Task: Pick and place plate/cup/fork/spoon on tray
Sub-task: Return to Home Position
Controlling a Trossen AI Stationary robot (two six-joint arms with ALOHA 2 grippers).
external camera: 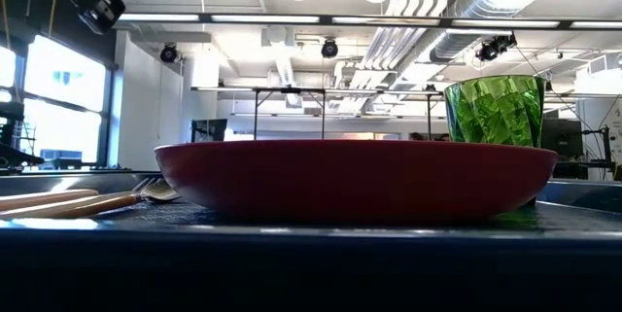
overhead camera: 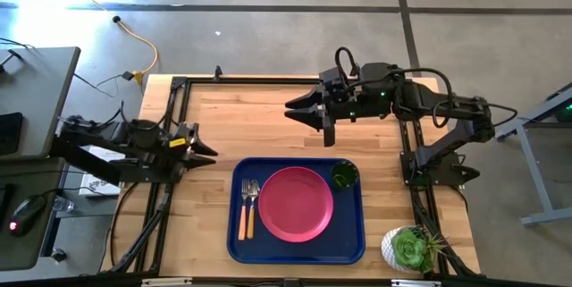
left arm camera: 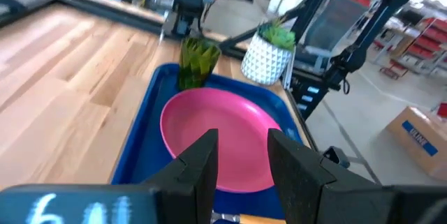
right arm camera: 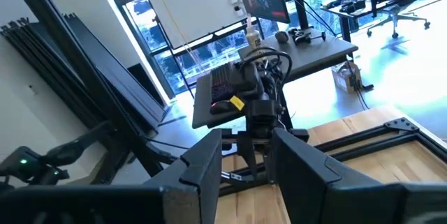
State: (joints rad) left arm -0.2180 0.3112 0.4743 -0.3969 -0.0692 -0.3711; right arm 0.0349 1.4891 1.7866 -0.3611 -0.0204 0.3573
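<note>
The dark blue tray (overhead camera: 234, 242) lies at the table's near middle. On it rest the pink-red plate (overhead camera: 296, 203), the green cup (overhead camera: 345, 175) upright at its far right corner, and the orange-handled fork and spoon (overhead camera: 248, 208) side by side along its left side. The low view shows the plate (external camera: 355, 178), the cup (external camera: 494, 110) behind it and the spoon's bowl (external camera: 160, 192). My left gripper (overhead camera: 211, 154) hovers open left of the tray, pointing toward it, with nothing between its fingers (left arm camera: 202, 155). My right gripper (overhead camera: 293, 108) stands open, high over the table's far middle, pointing left.
A white pot with a green succulent (overhead camera: 408, 249) stands at the table's near right corner, right of the tray. Bare wood (overhead camera: 250, 117) stretches across the far half of the table. A desk with a mouse (overhead camera: 27, 208) stands beyond the left edge.
</note>
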